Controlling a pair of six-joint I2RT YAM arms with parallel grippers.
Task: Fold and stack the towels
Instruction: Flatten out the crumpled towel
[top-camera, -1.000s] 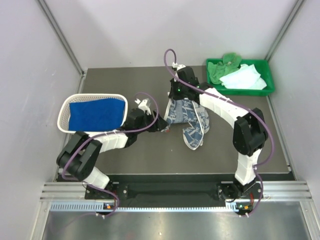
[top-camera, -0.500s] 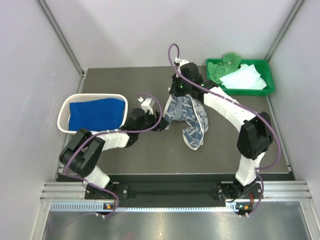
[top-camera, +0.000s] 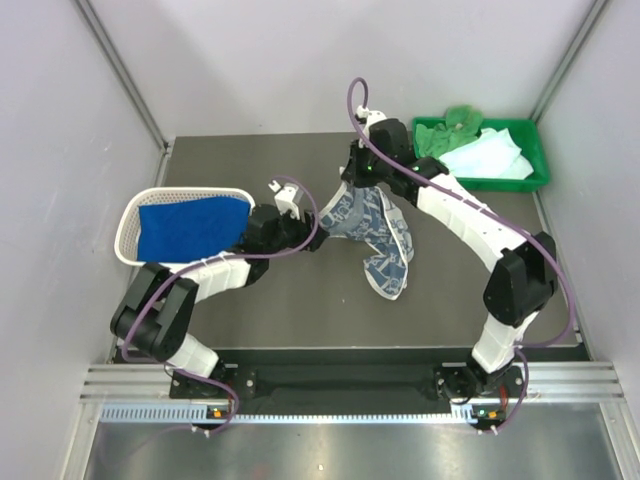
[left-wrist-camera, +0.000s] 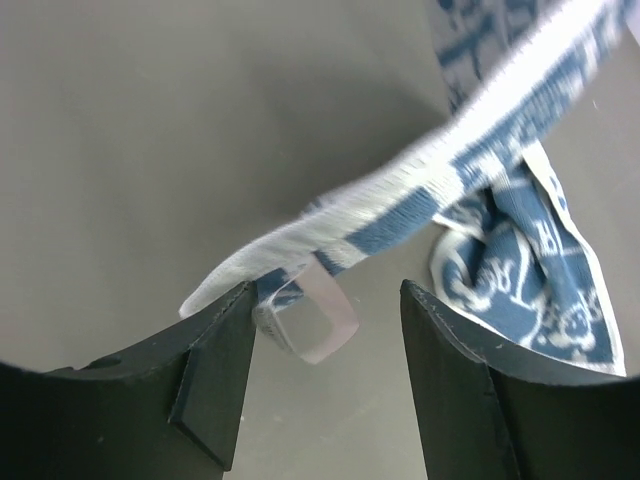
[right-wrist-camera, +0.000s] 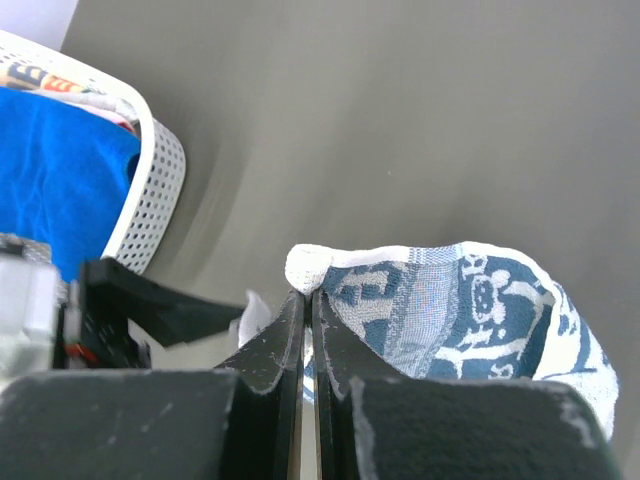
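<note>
My left hand (left-wrist-camera: 325, 300) sits low over the surface (top-camera: 300, 310), its fingers (left-wrist-camera: 215, 380) spread apart and clamping nothing. The white hem of the patterned towel (left-wrist-camera: 520, 250) runs across just past the fingertips, and a clear tag (left-wrist-camera: 310, 330) hangs between them. Beyond it and to its right, my right hand (right-wrist-camera: 308, 295) is pinched fully closed on a corner of that same towel. It holds the corner up, so the cloth drapes down from the hand and the lower end lies on the surface, back toward me. Off to the left of my left hand, a blue towel (top-camera: 190, 228) lies in the basket (top-camera: 125, 225). Farther out, right of my right hand, the tray (top-camera: 500, 184) holds a green towel (top-camera: 445, 135) and a white towel (top-camera: 490, 158).
</note>
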